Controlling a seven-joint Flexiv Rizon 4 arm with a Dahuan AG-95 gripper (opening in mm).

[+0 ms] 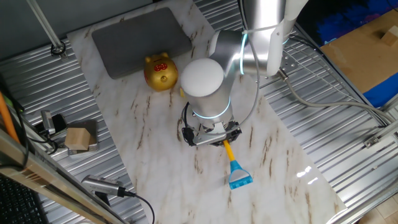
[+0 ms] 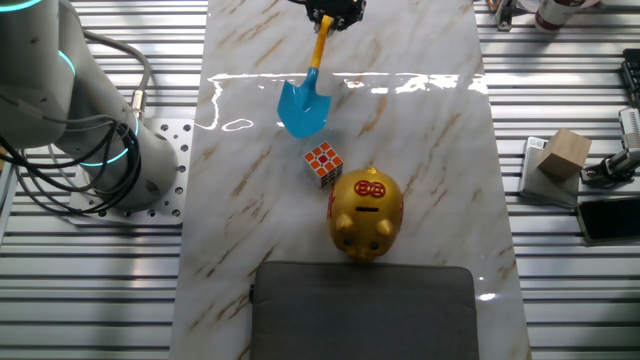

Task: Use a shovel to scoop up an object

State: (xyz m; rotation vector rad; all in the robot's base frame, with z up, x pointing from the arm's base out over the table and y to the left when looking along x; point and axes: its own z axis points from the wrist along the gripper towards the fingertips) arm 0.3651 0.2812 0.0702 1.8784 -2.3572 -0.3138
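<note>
Shovel [image 2: 303, 98] gripped by its yellow shaft, light-blue blade hanging low over the marble table [image 2: 430, 170], angled toward the object [image 2: 322, 163]; puzzle cube resting on the tabletop just beside the blade tip, not touching; gripper [image 2: 330, 18] clenched on the shaft's upper part, above the blade; golden pig bank [image 2: 366, 213] near the cube on its far side; grey mat [image 2: 362, 312] beyond the pig; tan wooden block [image 2: 560, 154] off the marble, well apart.
</note>
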